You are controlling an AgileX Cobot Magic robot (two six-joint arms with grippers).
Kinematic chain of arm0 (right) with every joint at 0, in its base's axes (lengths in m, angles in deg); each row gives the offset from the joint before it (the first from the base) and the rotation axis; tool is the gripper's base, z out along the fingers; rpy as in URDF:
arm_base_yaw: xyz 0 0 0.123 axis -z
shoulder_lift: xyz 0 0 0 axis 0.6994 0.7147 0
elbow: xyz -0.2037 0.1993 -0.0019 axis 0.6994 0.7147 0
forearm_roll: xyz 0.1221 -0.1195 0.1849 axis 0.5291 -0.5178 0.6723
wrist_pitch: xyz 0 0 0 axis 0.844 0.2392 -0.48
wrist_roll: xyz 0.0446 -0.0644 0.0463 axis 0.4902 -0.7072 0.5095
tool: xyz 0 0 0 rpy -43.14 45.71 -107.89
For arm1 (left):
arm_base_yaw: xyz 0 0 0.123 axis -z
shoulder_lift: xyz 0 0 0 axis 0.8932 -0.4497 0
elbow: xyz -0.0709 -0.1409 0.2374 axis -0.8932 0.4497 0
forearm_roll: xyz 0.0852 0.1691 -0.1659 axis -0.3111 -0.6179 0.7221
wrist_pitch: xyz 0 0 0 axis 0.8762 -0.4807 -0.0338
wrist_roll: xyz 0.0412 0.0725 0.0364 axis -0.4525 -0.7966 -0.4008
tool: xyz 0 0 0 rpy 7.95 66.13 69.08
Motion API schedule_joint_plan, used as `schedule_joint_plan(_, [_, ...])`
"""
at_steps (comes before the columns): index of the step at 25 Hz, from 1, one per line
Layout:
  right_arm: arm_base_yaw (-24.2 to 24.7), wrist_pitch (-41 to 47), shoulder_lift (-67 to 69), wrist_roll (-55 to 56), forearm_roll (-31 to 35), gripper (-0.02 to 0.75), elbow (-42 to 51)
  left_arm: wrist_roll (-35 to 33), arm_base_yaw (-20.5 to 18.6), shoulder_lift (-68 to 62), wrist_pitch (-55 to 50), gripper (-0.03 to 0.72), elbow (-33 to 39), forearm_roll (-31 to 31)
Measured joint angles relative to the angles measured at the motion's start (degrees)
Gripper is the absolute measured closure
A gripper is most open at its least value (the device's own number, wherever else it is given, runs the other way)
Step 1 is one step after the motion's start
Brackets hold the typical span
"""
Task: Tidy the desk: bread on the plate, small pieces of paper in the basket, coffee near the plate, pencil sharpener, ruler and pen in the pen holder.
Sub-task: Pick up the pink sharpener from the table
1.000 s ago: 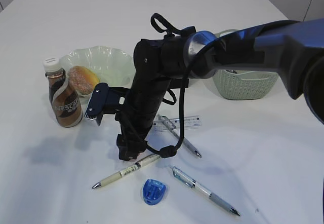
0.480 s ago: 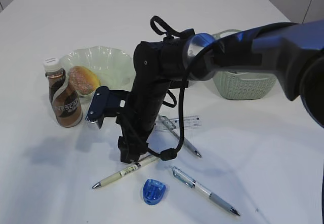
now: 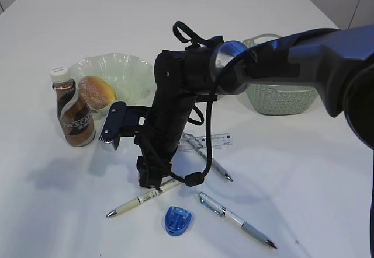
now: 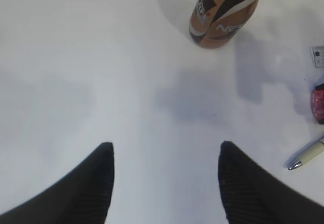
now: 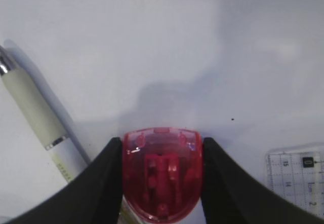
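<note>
The right gripper [image 5: 162, 183], pointing straight down at the desk [image 3: 304, 170], is flanking a red pencil sharpener [image 5: 162, 171], fingers touching both sides.

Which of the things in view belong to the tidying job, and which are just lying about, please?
Job: bread, plate, coffee, basket, ruler, three pens, blue sharpener, red sharpener.
Lying about: nothing that shows.

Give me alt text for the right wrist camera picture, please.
A red translucent pencil sharpener sits between the right gripper's two dark jaws, which touch its sides, above the white desk. A cream pen lies at left; a clear ruler's corner shows at right.
</note>
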Motion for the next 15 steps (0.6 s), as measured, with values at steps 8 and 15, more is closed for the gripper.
schedule_joint_plan(8, [0.0,0.0,0.0,0.0,0.11,0.4,0.0,0.0,0.0,0.0,0.0,0.232,0.0,0.0])
schedule_joint_plan(15, [0.0,0.0,0.0,0.0,0.42,0.4,0.0,0.0,0.0,0.0,0.0,0.235,0.0,0.0])
